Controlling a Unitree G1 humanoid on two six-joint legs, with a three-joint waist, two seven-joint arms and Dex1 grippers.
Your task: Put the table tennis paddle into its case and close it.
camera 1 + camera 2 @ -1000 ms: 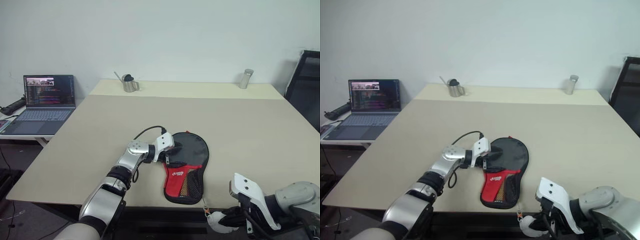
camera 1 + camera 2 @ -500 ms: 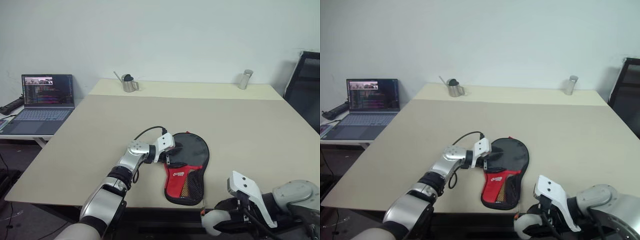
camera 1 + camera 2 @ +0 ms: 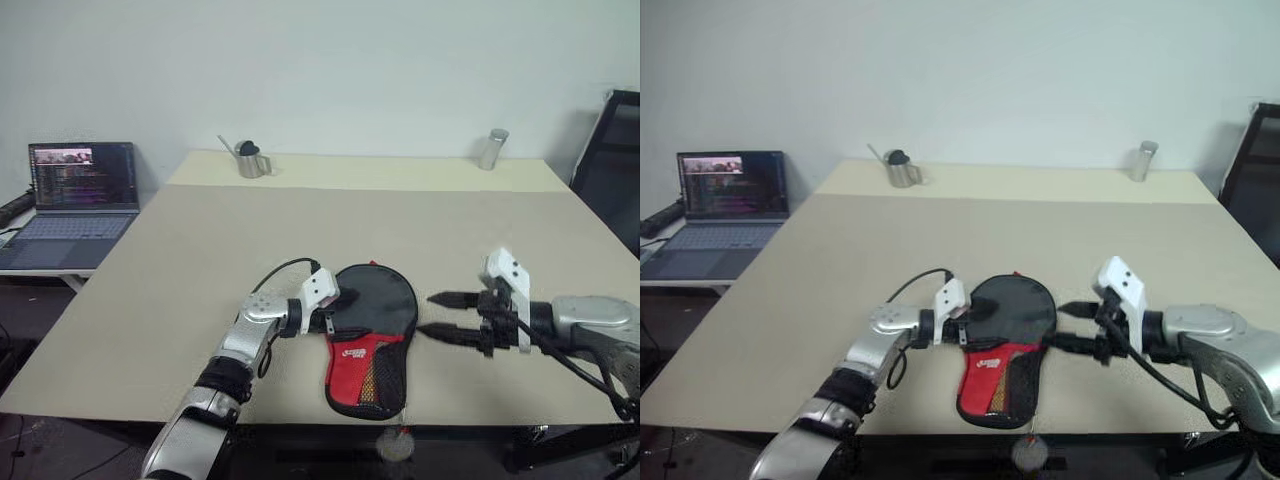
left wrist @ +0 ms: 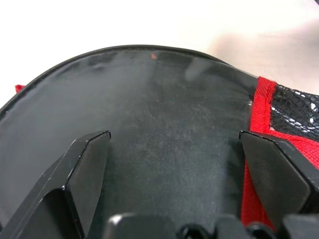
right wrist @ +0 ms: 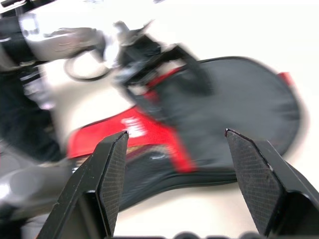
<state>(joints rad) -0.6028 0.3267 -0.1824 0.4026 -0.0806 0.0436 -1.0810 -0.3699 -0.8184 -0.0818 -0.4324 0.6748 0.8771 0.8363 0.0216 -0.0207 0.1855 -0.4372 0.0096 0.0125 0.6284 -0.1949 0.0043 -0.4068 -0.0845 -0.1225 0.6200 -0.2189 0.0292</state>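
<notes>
Even, soft room light falls on the pale surface [image 3: 480,230]; shadows are faint. Head views are sharp. The right wrist view is smeared by motion blur. The left wrist view shows a dull sheen on the case [image 4: 164,124].

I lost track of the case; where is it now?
The case lies near the table's front edge, mid-table, between the left gripper and the right gripper.
</notes>
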